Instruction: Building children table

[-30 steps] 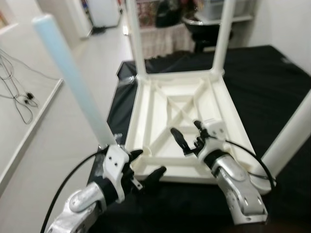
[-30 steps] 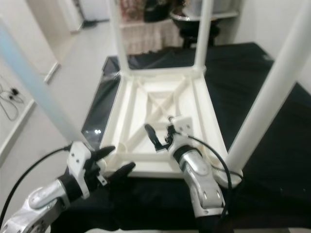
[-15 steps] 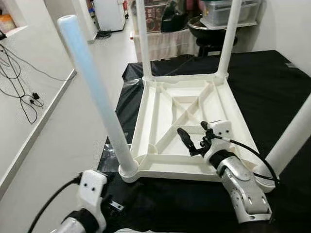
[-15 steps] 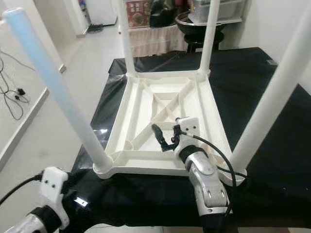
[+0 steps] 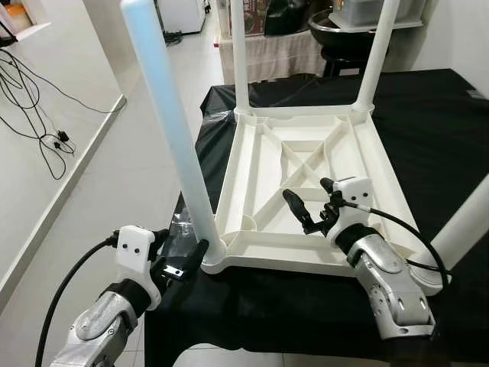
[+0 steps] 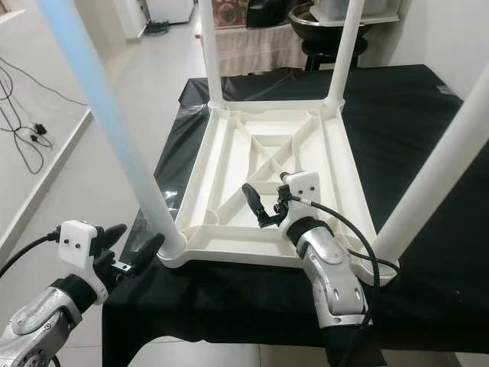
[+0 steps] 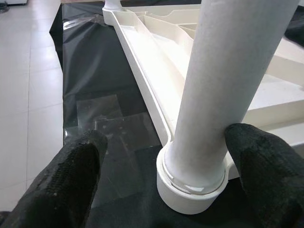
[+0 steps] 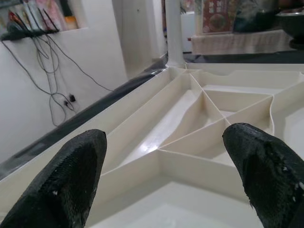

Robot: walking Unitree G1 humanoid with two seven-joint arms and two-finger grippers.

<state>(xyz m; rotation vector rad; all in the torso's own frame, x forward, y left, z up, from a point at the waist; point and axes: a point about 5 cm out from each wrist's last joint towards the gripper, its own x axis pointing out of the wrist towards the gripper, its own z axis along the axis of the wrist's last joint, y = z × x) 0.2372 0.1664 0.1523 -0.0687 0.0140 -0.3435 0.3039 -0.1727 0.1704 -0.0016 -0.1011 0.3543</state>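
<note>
- The white children's table (image 5: 306, 164) lies upside down on a bench covered with black cloth (image 5: 428, 130), its legs pointing up.
- The near-left table leg (image 5: 172, 130) stands in its corner socket (image 7: 190, 187).
- The left gripper (image 5: 177, 260) is low at that corner, its fingers (image 7: 71, 183) spread apart on either side of the leg's base, one tip touching the leg.
- The right gripper (image 5: 312, 205) hovers over the ribbed underside of the table, fingers (image 8: 76, 173) open and holding nothing.
- Cables (image 5: 38, 92) hang down the white wall beyond the robot's left.
</note>
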